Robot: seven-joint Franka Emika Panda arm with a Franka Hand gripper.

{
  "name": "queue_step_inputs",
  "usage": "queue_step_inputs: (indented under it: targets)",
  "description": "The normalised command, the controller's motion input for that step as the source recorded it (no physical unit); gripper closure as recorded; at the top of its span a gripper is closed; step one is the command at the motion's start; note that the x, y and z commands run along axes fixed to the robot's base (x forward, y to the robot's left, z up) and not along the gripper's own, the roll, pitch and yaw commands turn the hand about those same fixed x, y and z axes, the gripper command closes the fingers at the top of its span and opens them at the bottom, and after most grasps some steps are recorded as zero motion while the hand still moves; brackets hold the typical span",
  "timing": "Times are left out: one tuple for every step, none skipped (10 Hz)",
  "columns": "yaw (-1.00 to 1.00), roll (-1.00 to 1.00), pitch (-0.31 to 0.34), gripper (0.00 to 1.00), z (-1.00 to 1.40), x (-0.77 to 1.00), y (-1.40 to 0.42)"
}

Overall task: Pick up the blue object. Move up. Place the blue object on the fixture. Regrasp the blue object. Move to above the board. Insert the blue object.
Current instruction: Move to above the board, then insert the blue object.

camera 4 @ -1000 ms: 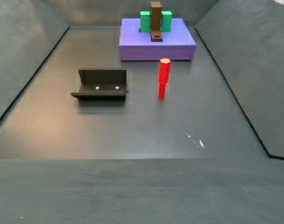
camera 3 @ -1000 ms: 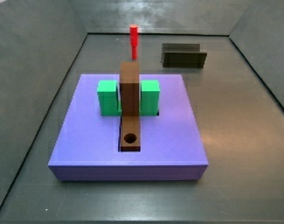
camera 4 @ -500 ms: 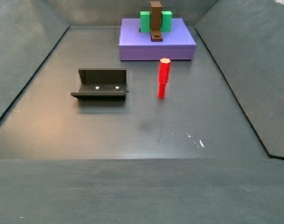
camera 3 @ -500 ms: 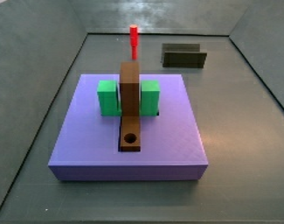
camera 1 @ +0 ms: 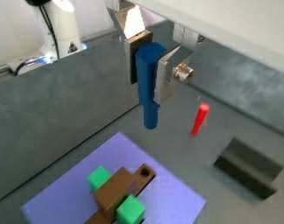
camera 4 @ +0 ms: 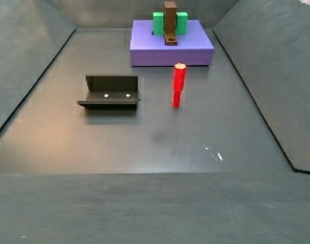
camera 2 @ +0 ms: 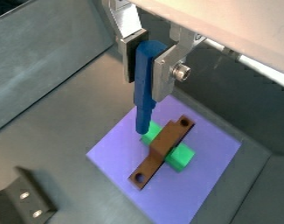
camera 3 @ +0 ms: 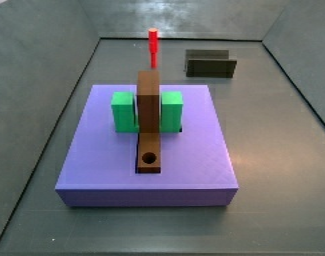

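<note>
The gripper and the blue object are seen only in both wrist views; in both side views neither of them is shown, so the arm's place over the floor cannot be told from those views. What is shown in both side views is the board, the fixture and a thin red peg standing upright on the floor.

In both wrist views the blue object is gripped between the two silver fingers, which are closed upon its upper part. Its long lower part hangs free below the fingertips, nearly in line with the fingers. The gripper is pointed downward, and it is held high above the floor, well apart from everything below.

In a wrist view the lower end of the blue object is seen over the board, near a green block and the brown strip; whether it is exactly above the round hole cannot be told. The fixture is seen well apart from the board, at the picture's edge. In a wrist view the red peg stands beyond the board, near the fixture.

In a side view the fixture is shown empty, with the red peg near it and the board beyond the peg.
</note>
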Motion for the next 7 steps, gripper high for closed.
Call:
queue_step_inputs:
  targets:
    - [-0.02, -0.31, -0.047, 1.00, 0.00, -0.05, 0.00]
    - [0.00, 0.00, 0.000, 1.00, -0.02, 0.00, 0.00]
    - [0.00, 0.00, 0.000, 1.00, -0.05, 0.00, 0.00]
    - [0.00, 0.00, -0.003, 1.00, -0.08, 0.00, 0.00]
    - [0.00, 0.00, -0.029, 1.00, -0.12, 0.00, 0.00]
    - [0.00, 0.00, -0.034, 1.00, -0.13, 0.00, 0.00]
    - [0.00, 0.00, -0.056, 1.00, -0.20, -0.03, -0.03]
